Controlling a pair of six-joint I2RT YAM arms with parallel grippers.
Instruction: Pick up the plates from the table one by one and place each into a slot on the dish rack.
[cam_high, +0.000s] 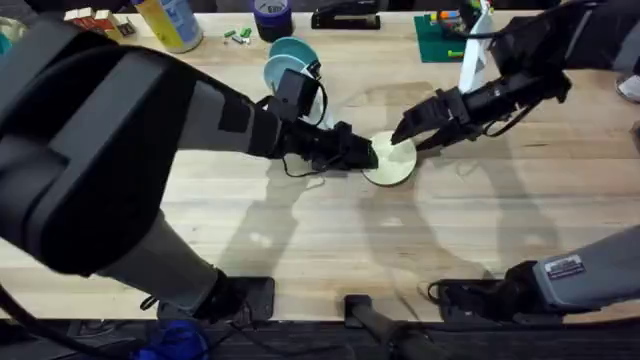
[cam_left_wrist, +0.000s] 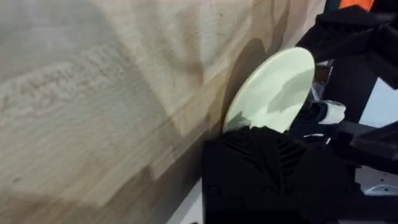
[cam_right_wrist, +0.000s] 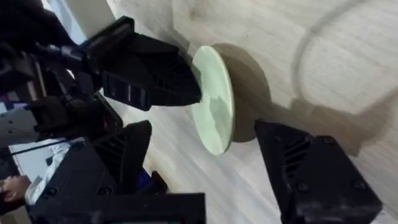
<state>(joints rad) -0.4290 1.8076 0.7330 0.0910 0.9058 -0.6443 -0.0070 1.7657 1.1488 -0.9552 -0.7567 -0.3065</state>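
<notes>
Currently one pale yellow-green round plastic plate (cam_high: 391, 161) stands tilted on the light wooden tabletop (cam_high: 300, 230), clamped by the left hand (cam_high: 366, 155), between the spread fingers of the right hand (cam_right_wrist: 205, 168). Two light blue plates (cam_high: 288, 62) sit beyond the left hand.

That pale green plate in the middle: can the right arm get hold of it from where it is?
Probably yes. The right end effector is open beside the yellow-green plate, its fingers straddling the raised edge. The left end effector at the opposite rim crowds it slightly.
</notes>
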